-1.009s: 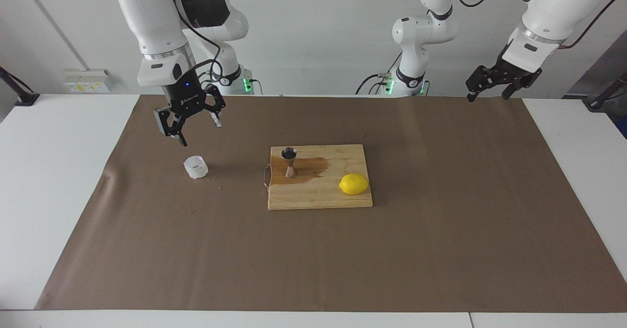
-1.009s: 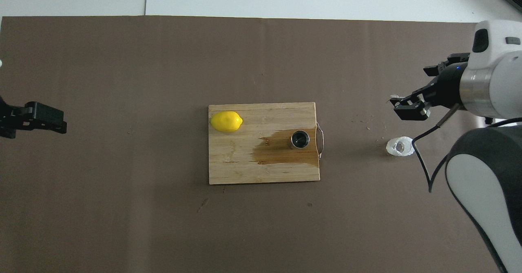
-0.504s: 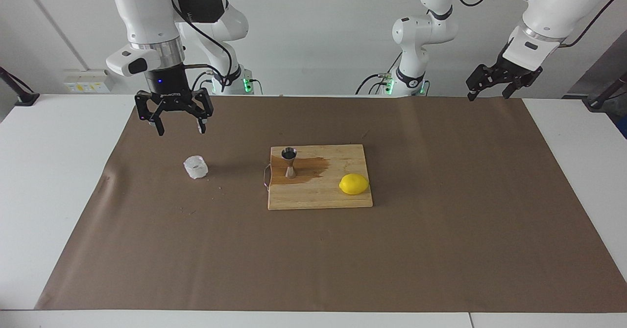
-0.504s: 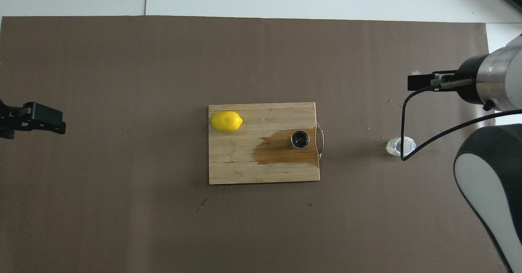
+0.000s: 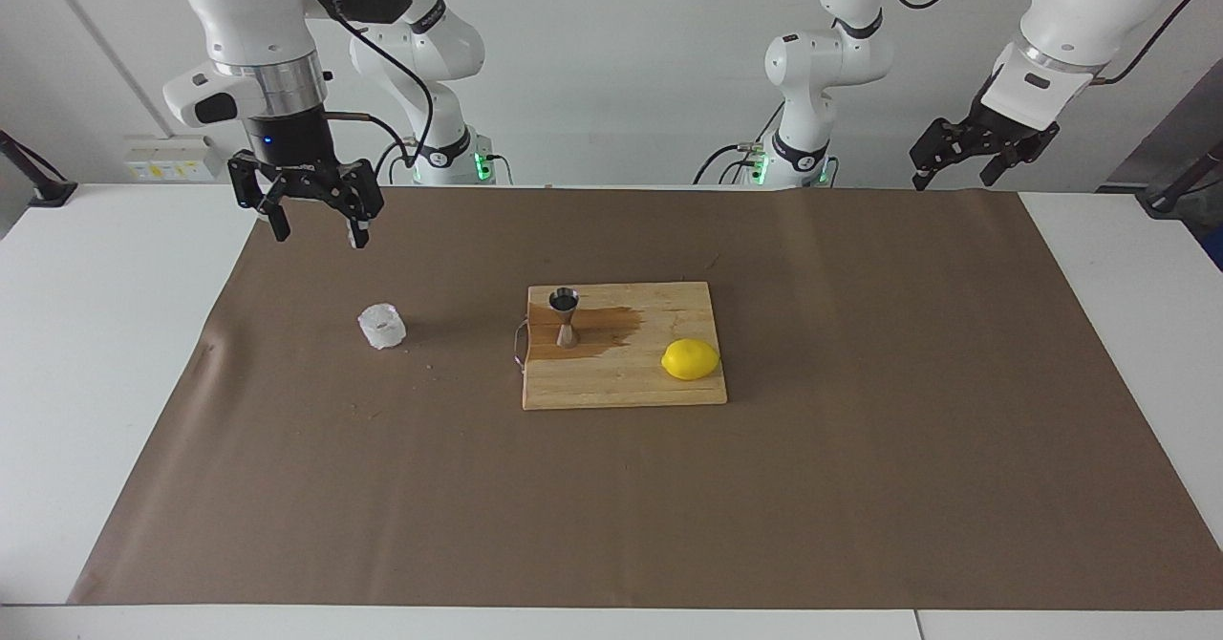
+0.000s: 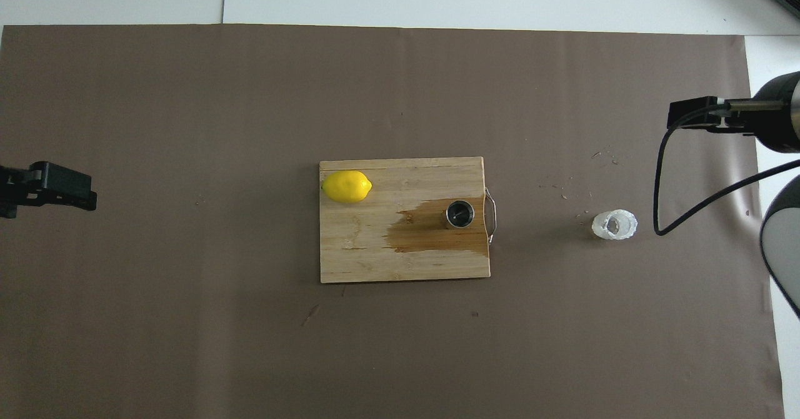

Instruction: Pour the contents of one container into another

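The whitish crinkled plastic cup [image 5: 382, 326] stands upright on the brown mat toward the right arm's end of the table; it also shows in the overhead view [image 6: 615, 224]. The steel jigger [image 5: 565, 316] stands upright on the wooden cutting board [image 5: 621, 382], near its handle end [image 6: 460, 214]. My right gripper [image 5: 319, 231] is open and empty, raised over the mat's edge, well apart from the cup; its tip shows in the overhead view [image 6: 694, 112]. My left gripper [image 5: 953, 180] is open and empty, waiting raised at the left arm's end [image 6: 56, 184].
A yellow lemon [image 5: 690, 359] lies on the board's other end [image 6: 347, 186]. A dark wet stain [image 6: 431, 231] spreads on the board [image 6: 375, 256] around the jigger. Small crumbs lie on the mat near the cup. A black cable [image 6: 656, 187] hangs from the right arm.
My right gripper has risen and drawn away from the cup toward the mat's edge, turning as it went. The cup, jigger and lemon have not moved. The left gripper has barely shifted.
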`<state>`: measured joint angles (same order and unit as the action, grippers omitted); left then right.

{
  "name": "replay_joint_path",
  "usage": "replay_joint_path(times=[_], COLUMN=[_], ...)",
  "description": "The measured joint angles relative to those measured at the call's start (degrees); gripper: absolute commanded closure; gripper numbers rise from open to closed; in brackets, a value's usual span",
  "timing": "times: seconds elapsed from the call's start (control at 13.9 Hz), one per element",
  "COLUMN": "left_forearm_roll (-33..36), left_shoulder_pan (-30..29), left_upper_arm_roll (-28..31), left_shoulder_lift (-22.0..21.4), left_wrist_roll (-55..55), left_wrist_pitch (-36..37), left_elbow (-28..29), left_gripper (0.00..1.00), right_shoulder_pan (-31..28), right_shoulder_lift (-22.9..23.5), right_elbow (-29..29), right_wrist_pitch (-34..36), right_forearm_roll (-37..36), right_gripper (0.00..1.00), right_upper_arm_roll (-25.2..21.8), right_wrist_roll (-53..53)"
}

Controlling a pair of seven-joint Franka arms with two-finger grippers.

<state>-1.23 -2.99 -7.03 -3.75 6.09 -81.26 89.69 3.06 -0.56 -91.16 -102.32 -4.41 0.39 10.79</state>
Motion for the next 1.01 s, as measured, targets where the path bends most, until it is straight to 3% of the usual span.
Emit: replay_joint_path(times=[0.43,1.01], left_forearm_roll=[0.0,0.0], left_shoulder_pan=[0.0,0.0], left_upper_arm_roll=[0.0,0.0], left_shoulder_lift=[0.0,0.0], left_wrist_roll=[0.0,0.0], left_wrist_pitch=[0.0,0.0], left_elbow=[0.0,0.0], left_gripper=[0.00,0.00], right_shoulder_pan=[-0.9,-2.4], right_shoulder_lift=[0.9,1.0], right_elbow=[1.2,1.0], right_wrist_pitch=[10.1,7.9], right_forearm_roll=[0.0,3.5], right_gripper=[0.00,0.00], right_upper_arm_roll=[0.0,0.0], right_wrist_roll=[-0.1,-0.1])
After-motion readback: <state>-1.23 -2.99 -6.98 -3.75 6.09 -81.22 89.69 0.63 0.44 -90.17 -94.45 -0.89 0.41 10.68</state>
